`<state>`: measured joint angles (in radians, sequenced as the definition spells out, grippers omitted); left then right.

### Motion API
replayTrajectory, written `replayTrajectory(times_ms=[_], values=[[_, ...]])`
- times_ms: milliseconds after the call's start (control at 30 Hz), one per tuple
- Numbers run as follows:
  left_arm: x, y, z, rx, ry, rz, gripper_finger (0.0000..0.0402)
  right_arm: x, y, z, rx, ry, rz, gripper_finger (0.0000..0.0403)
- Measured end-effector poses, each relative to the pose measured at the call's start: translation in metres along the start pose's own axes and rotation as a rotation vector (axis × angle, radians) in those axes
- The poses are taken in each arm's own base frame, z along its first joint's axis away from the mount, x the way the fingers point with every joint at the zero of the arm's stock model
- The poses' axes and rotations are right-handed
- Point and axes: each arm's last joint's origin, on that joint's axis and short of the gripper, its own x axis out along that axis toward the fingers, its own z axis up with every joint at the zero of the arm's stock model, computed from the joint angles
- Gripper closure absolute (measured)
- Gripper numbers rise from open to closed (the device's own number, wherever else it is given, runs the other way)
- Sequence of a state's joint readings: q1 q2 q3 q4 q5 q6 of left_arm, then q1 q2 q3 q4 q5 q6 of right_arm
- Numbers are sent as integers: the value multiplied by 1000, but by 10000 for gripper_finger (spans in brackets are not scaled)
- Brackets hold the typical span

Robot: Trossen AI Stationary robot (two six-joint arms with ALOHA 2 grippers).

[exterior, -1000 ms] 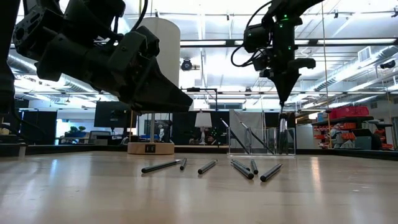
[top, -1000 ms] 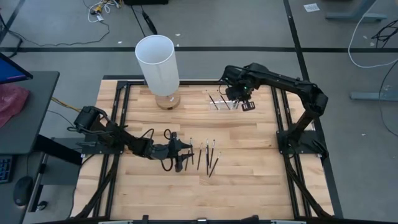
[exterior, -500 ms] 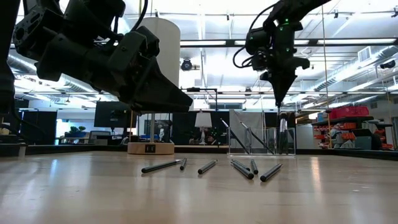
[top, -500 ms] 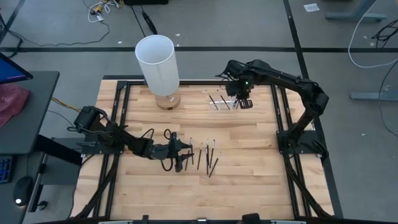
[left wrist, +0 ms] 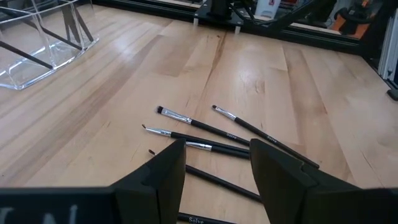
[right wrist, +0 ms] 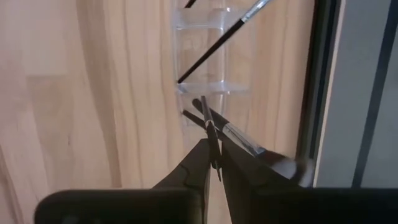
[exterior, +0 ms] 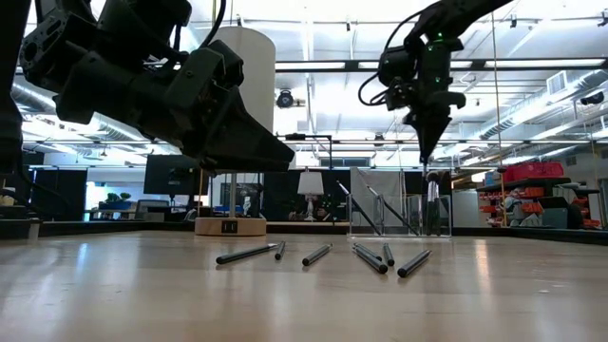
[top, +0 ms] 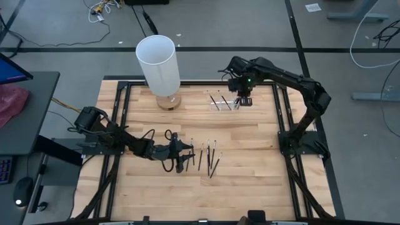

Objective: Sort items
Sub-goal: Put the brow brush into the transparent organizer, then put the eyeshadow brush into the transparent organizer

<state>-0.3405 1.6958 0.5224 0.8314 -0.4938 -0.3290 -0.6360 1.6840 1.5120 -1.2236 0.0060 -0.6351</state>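
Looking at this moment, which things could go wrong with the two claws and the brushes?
1. The right claw hangs nearly shut above the clear holder. In its wrist view a brush sits between its fingertips, but I cannot tell whether it is gripped; lifting might drag it out or tip the holder.
2. The left claw is open, low over the loose brushes. They overlap, so closing might catch two or scatter them.

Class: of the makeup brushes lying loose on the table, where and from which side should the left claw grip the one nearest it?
Grip the brush mid-handle, from straight above: it lies flat, thin, between the open left claw fingers.
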Motion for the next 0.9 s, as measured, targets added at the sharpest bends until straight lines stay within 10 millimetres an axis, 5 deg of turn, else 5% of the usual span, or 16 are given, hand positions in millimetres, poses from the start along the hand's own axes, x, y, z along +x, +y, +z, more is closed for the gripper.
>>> replayTrajectory(times_ms=[300,900], values=[[0,0,0,0,0,0,220,0,-15,-10,116,-4,-19,354],[0,0,-1,6,12,4,220,-2,-40,-12,259,-73,-198,241]])
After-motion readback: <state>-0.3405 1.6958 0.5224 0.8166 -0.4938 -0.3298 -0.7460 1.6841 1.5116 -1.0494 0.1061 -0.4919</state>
